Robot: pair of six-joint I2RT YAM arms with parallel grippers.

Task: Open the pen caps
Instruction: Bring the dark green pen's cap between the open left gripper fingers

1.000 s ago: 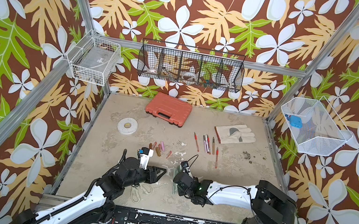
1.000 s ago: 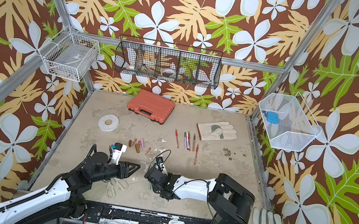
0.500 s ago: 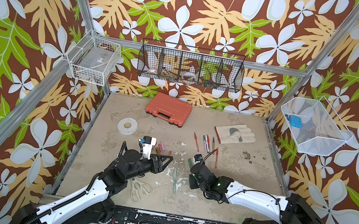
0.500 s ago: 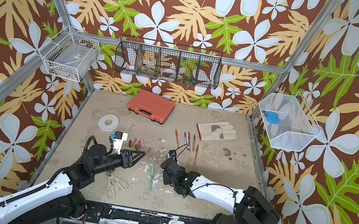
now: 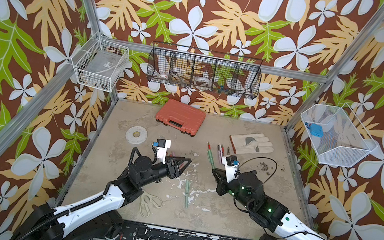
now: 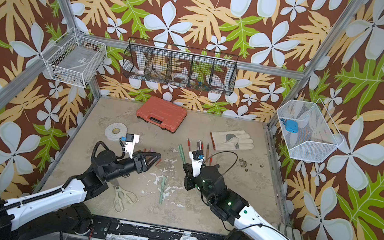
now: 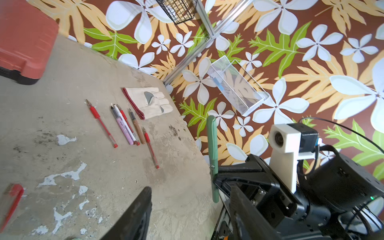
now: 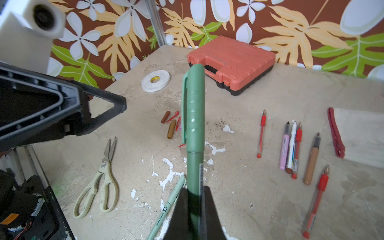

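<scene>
Nearest the robot's base, the scissors (image 5: 149, 203) and a pale green pen (image 5: 186, 193) lie flat on the worktop (image 5: 236, 212); whether that pen's cap is seated I cannot tell. Just beyond, the right gripper (image 8: 195, 199) has its jaws clamped on the lower barrel of the dark green pen (image 8: 194, 166), which sticks out past them with its cap (image 8: 194, 104) on, clip to one side. The left gripper (image 5: 185, 163) hovers opposite, apart from the pen, jaws partly spread and empty.

The pen looks light, stiff and smooth, so probably slippery under the pads; the cap is likely a friction fit. The ribbed middle of the cap looks the best place to pinch, clear of the thin clip, which could snap or bend; the pull should run straight along the barrel, since the low grip leaves a long lever that could swivel.

Farther on, loose caps (image 8: 171, 124) in brown, gold, red and pink sit in a cluster; uncapped pens (image 8: 291, 145) lie in a row beside the glove (image 5: 251, 144); the tape roll (image 5: 136, 134) and orange case (image 5: 179, 120) are farthest.
</scene>
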